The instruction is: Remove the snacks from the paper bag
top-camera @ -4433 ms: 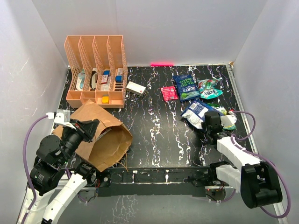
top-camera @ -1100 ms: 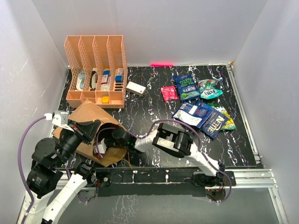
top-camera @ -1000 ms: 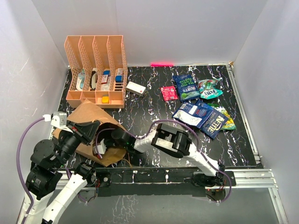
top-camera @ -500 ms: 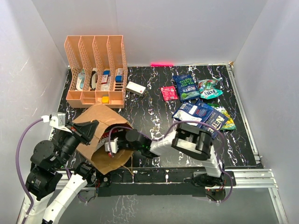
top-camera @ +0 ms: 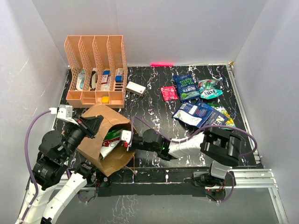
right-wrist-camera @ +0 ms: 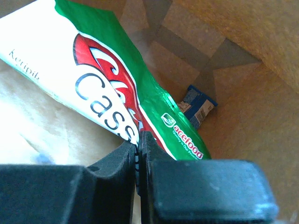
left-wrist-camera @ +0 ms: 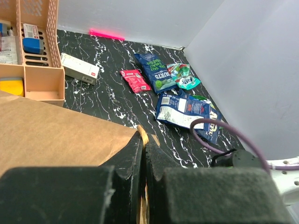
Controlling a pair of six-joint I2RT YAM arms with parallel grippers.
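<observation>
The right hand (right-wrist-camera: pixel 139 140) pinches the green packet (right-wrist-camera: pixel 149 100) by its edge; draw it straight out of the paper bag (top-camera: pixel 112 163) while the left hand (left-wrist-camera: pixel 143 151) (clamped on the rim) anchors it.

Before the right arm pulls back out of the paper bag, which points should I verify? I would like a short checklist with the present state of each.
1. Right gripper shut on the green packet: ok, it pinches the packet's lower edge.
2. Left gripper shut on the rim of the paper bag: ok.
3. Bag mouth open toward the right arm: ok.
4. Bare table between the bag and the snacks lying outside: ok.
5. Bag empty after this pull: not ok, a small blue packet lies deeper inside.
6. Grip firm enough for the pull: cannot tell.
</observation>
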